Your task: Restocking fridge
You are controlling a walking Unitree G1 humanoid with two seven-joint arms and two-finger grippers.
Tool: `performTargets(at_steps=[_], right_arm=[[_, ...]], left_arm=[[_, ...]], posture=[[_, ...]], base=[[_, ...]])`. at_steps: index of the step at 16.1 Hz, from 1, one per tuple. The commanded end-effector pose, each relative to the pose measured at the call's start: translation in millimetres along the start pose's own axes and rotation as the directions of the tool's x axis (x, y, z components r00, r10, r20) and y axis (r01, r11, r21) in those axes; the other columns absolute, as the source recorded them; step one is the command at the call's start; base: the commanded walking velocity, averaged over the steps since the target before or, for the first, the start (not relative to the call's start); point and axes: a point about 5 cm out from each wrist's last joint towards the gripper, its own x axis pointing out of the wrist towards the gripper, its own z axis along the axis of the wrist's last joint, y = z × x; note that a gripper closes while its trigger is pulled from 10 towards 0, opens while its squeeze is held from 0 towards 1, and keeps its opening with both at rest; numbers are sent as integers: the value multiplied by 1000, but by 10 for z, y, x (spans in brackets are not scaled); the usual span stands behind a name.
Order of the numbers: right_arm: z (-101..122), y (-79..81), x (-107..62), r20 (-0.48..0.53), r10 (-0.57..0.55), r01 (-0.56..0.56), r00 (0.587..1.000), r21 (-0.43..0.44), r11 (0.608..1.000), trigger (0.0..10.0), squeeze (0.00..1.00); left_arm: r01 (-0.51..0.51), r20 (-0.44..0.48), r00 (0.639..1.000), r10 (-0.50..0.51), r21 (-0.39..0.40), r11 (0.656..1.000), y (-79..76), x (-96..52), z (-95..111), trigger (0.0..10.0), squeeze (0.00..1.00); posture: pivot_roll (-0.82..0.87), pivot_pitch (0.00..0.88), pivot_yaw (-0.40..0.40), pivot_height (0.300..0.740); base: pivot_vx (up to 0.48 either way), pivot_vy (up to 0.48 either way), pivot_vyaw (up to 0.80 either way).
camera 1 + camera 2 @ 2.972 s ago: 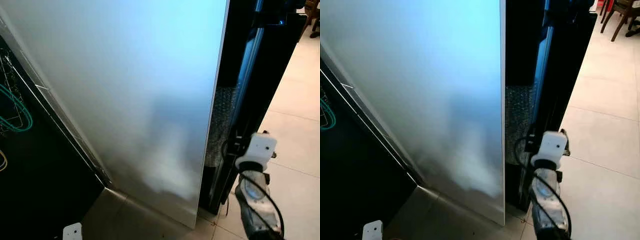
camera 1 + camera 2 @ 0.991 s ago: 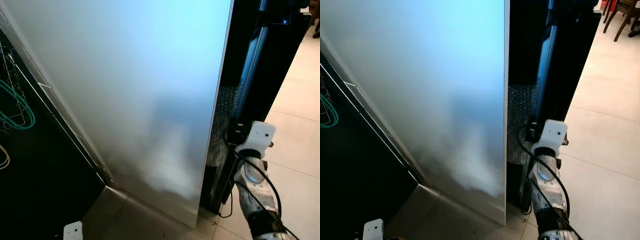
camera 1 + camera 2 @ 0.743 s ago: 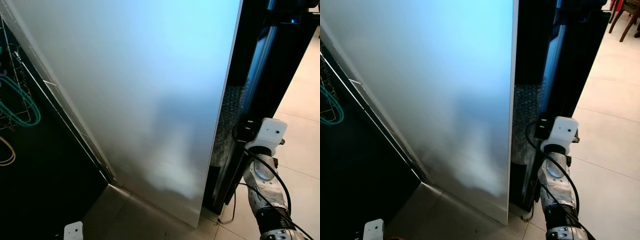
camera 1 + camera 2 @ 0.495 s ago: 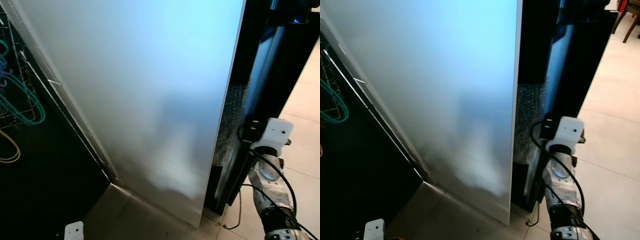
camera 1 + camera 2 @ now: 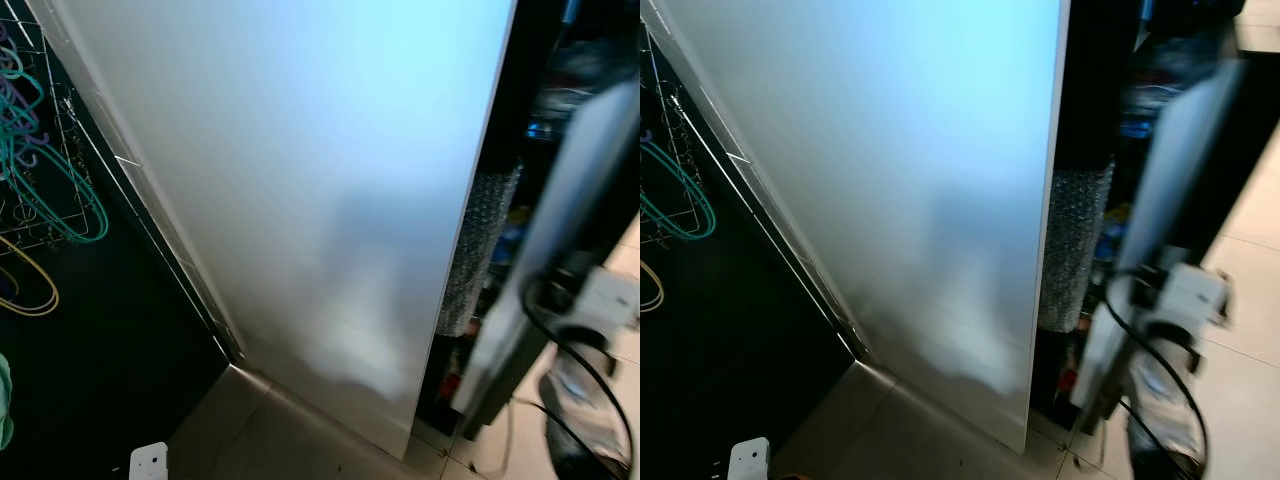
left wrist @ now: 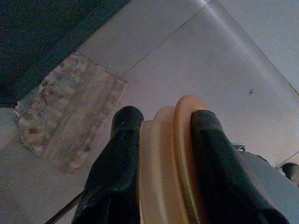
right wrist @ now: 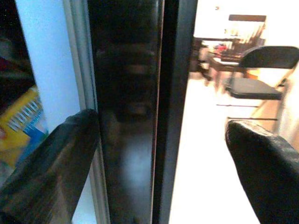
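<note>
Two claws are at work. A pale orange disc-like item [image 6: 166, 163], smooth and rimmed, is clamped edge-on between the black fingers [image 6: 114, 172] of the left claw [image 6: 161, 119], low above the floor. The right claw [image 7: 163, 135] is spread wide around the edge of the fridge door [image 7: 135, 102], a dark glossy panel with a pale frame; the door [image 5: 1170, 190] is seen blurred on the right, standing ajar. A large silvery fridge side [image 5: 300, 180] rises at centre. Coloured packages [image 7: 21, 121] are glimpsed inside, beside a bubble-wrapped bundle [image 5: 1075, 250]. Teal hangers [image 5: 45, 170] hang on a wire rack at far left. Pale floor tiles [image 6: 196, 70], a patterned mat [image 6: 70, 112] and a folding chair [image 7: 257, 74] are visible.
</note>
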Motion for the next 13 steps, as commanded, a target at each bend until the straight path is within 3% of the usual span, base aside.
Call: performTargets(at_steps=[1,3,8,10,12,13], right_arm=[[-81,-275,5,-39,-121,120,992,-23,992,10000,0],[-114,-505,23,-46,-192,188,980,-70,980,10000,0],[-356,-746,-54,-135,-252,232,958,-147,962,10000,0],[-587,-815,-154,-239,-252,212,938,-180,961,10000,0],[-951,-848,-370,-429,-216,126,877,-228,965,10000,0],[-1253,-755,-634,-613,-105,-22,783,-196,980,10000,0]], left_arm=[[-8,5,1000,8,16,1000,44,-6,3,10000,0],[-3,2,1000,3,17,1000,31,-6,-8,10000,0],[-21,-16,1000,21,10,1000,210,-50,-102,10000,0],[-26,-24,999,27,8,1000,257,-65,-140,10000,0],[-22,-30,999,22,8,1000,272,-72,-161,10000,0],[-19,-32,999,19,12,1000,274,-74,-166,10000,0]], posture=[[-278,0,137,740],[-283,0,133,740],[-281,0,128,740],[-284,0,126,740],[-288,0,126,740],[-295,0,129,740]], base=[[0,0,0],[0,0,0],[0,0,0],[0,0,0],[0,0,0],[0,0,0]])
